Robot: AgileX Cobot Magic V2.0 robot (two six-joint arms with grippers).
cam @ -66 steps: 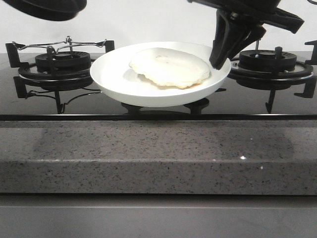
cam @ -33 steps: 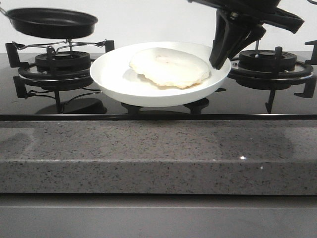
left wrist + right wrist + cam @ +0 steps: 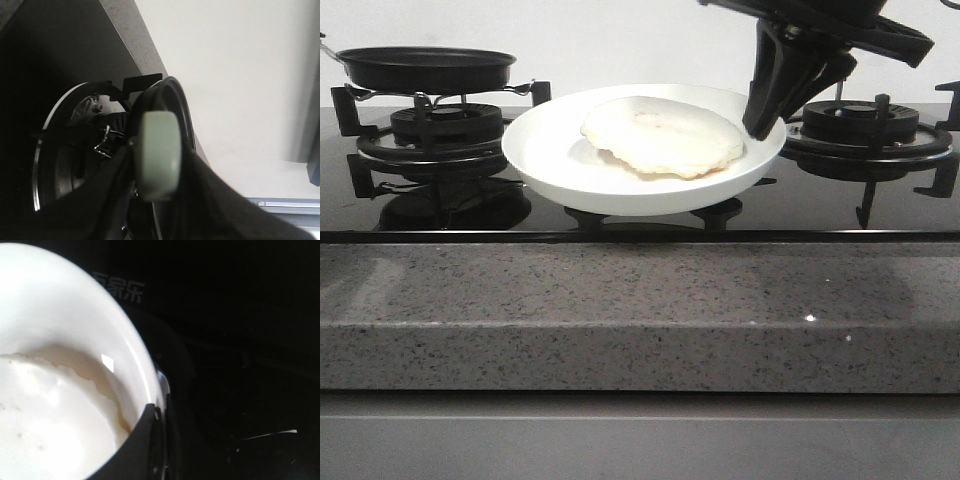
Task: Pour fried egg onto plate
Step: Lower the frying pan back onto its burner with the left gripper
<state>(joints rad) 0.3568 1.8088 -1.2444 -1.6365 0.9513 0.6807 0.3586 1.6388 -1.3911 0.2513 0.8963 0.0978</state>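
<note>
The fried egg [image 3: 662, 135] is lying pale side up in the plate [image 3: 550, 160], whose right rim the right claw [image 3: 765, 112] is clamping, while the left claw [image 3: 150, 200] is gripping the pan [image 3: 425, 68] over the hob's left burner [image 3: 445, 140].

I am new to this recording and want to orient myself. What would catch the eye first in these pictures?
First, the white plate at the centre, raised above the stove, with the pale fried egg lying on it. The right pincer grips the plate's right rim. At far left, a black frying pan sits just over the left burner.
</note>
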